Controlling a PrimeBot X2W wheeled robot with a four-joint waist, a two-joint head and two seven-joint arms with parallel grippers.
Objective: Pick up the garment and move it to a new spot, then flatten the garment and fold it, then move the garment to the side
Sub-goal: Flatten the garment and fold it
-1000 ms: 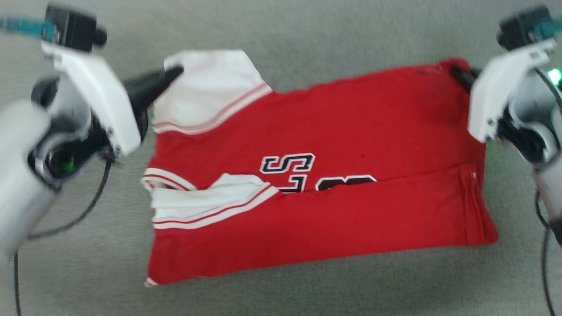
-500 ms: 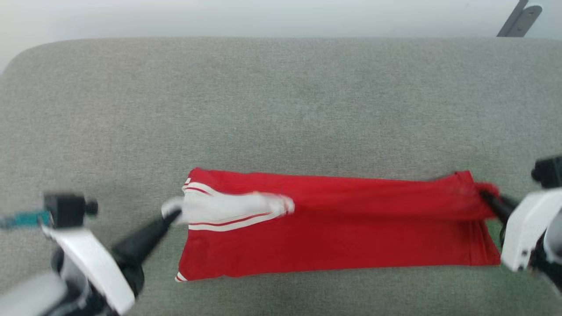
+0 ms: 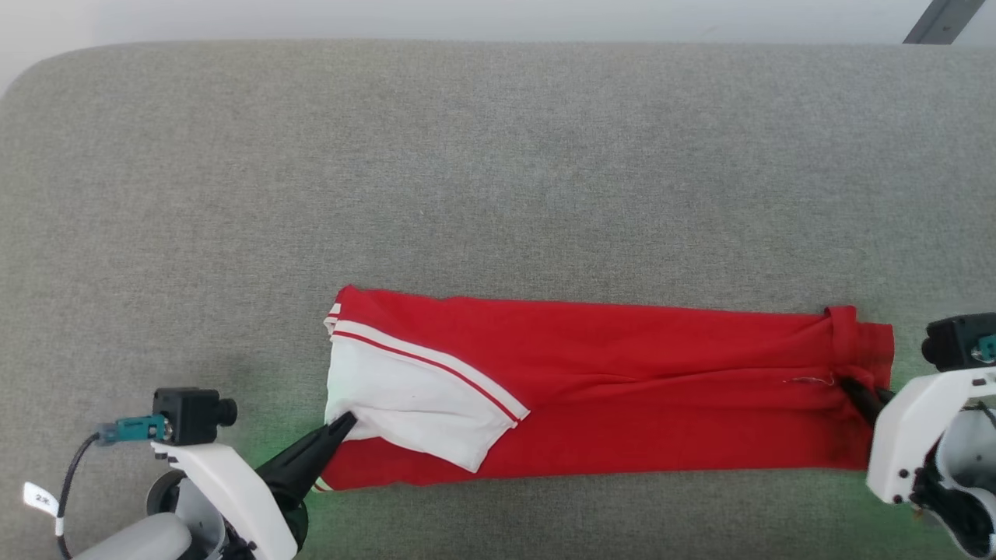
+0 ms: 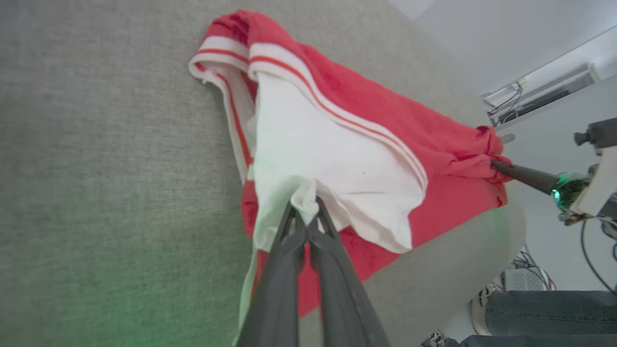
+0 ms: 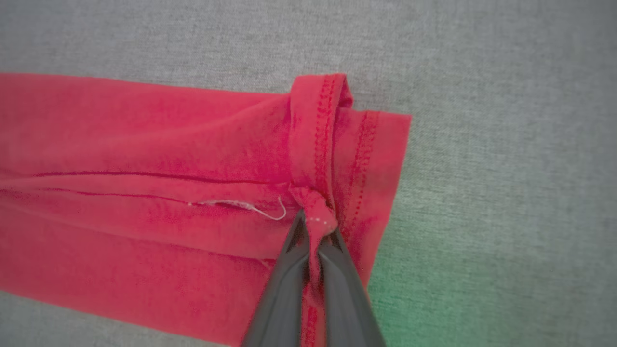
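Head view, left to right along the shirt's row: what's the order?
Dark-fingered left gripper → white short sleeve → bright red soft shirt body → dark-fingered right gripper.

Garment (image 3: 622, 389) folded into long red band on grey padded surface (image 3: 498, 171), stretched between both finger pairs. Left gripper (image 3: 346, 421): dark fingers pressed together into one taper, tips nipping lower corner of white sleeve (image 3: 405, 393). Sleeve fans up and away from tips, red-and-white trim along its far edge. Right gripper (image 3: 846, 383): fingers mostly hidden behind white housing, tips meeting bunched red hem, fabric puckering toward them. Green glow on surface near base of each finger pair. Small black camera (image 3: 191, 412) beside left fingers' base.
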